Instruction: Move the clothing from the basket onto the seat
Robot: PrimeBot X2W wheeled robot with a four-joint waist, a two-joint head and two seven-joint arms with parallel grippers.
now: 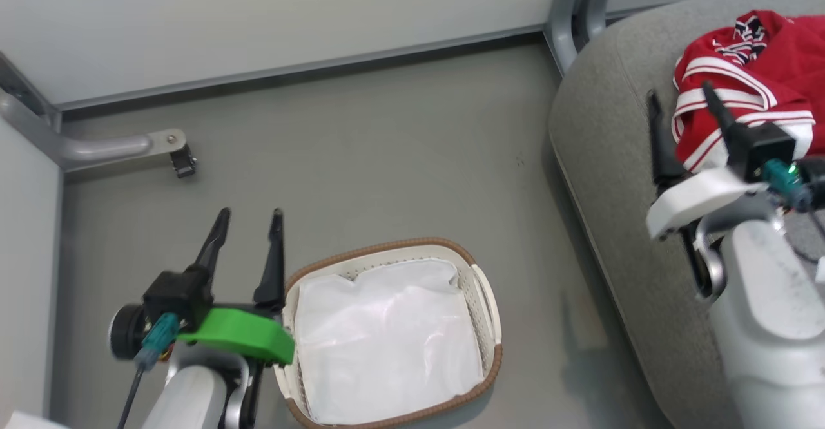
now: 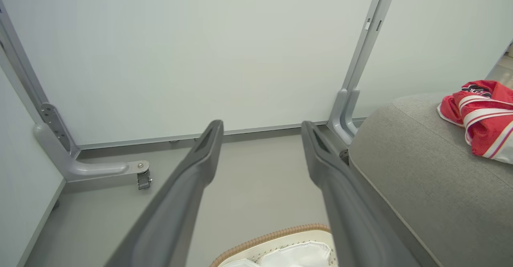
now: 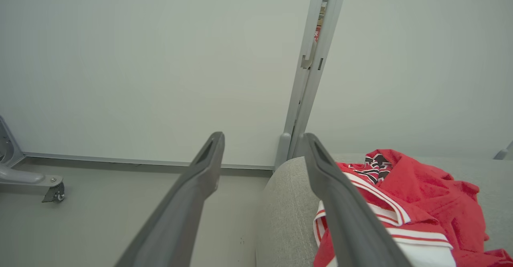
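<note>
Left gripper: fingers spread, empty, above the floor beside the basket.
Basket: on the floor, holding a white liner.
Seat: grey cushion at right.
Right gripper: fingers parted, empty, over the seat's edge.
Clothing: red heap on the seat, seemingly both garments.
</note>
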